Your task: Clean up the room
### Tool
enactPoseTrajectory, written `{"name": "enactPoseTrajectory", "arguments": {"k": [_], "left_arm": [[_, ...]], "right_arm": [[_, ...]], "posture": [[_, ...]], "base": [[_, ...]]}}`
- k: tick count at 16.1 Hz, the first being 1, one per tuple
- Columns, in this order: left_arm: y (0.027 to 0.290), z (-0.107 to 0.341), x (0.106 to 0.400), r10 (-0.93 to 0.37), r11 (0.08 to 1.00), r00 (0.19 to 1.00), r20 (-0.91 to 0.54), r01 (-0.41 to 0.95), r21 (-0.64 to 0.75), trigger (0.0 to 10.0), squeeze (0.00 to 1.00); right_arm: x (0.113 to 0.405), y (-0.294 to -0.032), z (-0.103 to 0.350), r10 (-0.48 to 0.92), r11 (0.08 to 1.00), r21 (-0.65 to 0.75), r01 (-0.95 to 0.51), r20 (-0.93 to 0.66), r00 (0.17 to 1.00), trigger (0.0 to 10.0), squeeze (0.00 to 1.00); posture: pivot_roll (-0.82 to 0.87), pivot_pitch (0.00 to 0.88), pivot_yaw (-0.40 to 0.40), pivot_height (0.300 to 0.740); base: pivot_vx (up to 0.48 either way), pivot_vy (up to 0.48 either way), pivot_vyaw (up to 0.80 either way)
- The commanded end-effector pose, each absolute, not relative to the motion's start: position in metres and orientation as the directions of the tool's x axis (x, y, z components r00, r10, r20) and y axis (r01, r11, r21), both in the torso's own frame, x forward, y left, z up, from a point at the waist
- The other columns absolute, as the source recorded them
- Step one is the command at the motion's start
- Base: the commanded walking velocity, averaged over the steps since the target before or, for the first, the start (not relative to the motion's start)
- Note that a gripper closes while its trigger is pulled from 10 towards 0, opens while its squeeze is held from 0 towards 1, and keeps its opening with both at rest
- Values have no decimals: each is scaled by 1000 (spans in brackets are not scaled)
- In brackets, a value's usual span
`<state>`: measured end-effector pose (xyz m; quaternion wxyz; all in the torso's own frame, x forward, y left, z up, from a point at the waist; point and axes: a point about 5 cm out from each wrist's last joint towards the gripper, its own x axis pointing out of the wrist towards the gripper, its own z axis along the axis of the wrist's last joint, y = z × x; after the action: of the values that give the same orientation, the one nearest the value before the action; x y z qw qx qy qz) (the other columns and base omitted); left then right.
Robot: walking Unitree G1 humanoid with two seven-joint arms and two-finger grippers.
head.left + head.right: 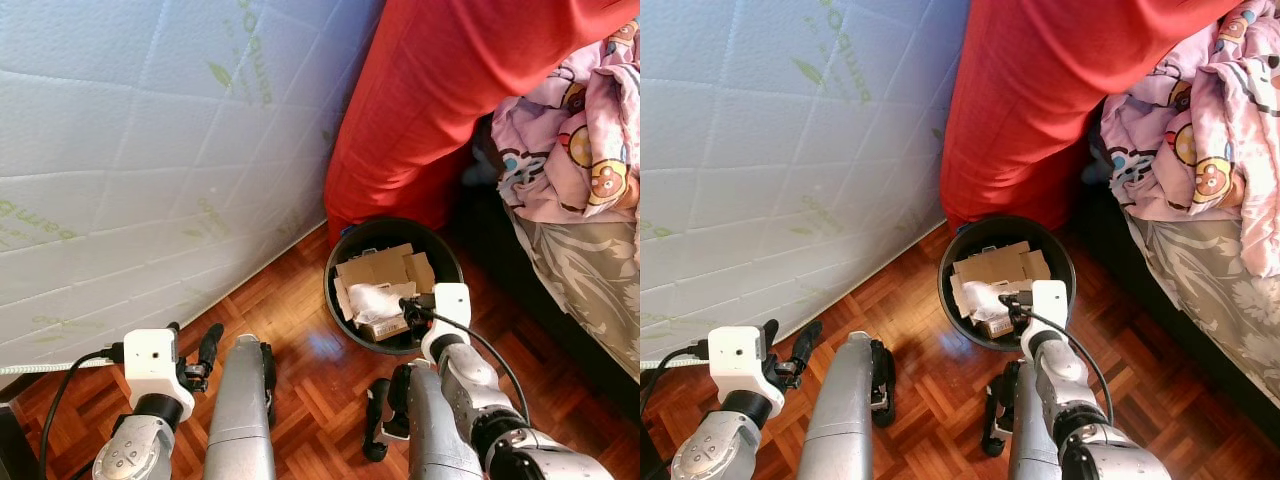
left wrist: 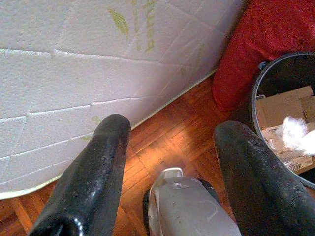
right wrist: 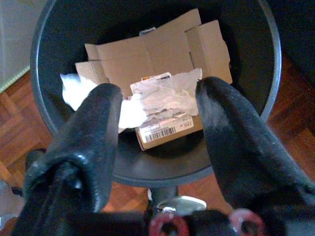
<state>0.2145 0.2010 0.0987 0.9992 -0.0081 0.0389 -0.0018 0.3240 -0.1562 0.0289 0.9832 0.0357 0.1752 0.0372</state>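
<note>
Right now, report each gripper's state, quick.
Left gripper: open, holding nothing, well above the wood floor.
Right gripper: open, holding nothing, above the black bin with cardboard and paper.

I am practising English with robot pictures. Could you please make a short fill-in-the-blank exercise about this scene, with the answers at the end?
1. The right gripper hovers over the round black ____, fingers open.
2. Inside it lie white crumpled paper and flattened brown ____.
3. The left gripper is open above the wooden ____, near the white mattress.
4. The cloth hanging behind the bin is ____ in colour.

Answers: bin; cardboard; floor; red
</note>
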Motion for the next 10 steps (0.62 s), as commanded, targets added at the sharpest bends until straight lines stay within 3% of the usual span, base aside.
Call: {"name": "enactPoseTrajectory", "arguments": {"k": [1, 3, 4, 5, 10], "left_arm": [[205, 90, 205, 9, 1000, 991, -130, -10, -10, 10000, 0], [205, 89, 205, 9, 1000, 991, -136, -10, -8, 10000, 0], [206, 87, 205, 9, 1000, 990, -141, -10, -8, 10000, 0], [208, 82, 206, 12, 1000, 988, -156, -14, -9, 10000, 0], [229, 33, 197, 56, 998, 947, -316, -59, 1, 10000, 0]], "right_arm": [[308, -156, 9, 84, 996, 67, -61, -418, 905, 10000, 1000], [304, -159, 5, 67, 998, 32, -59, -438, 896, 10000, 1000], [302, -160, 3, 63, 998, 30, -56, -444, 894, 10000, 98], [300, -161, 1, 59, 998, 40, -45, -447, 893, 10000, 0], [269, -173, -24, 3, 990, 126, 70, -500, 866, 10000, 0]], "posture": [[327, 625, 18, 632], [324, 625, 21, 632], [322, 619, 20, 632], [318, 610, 17, 632], [269, 464, 5, 632]], "base": [[0, 0, 0], [0, 0, 0], [0, 0, 0], [0, 0, 0], [0, 0, 0]]}}
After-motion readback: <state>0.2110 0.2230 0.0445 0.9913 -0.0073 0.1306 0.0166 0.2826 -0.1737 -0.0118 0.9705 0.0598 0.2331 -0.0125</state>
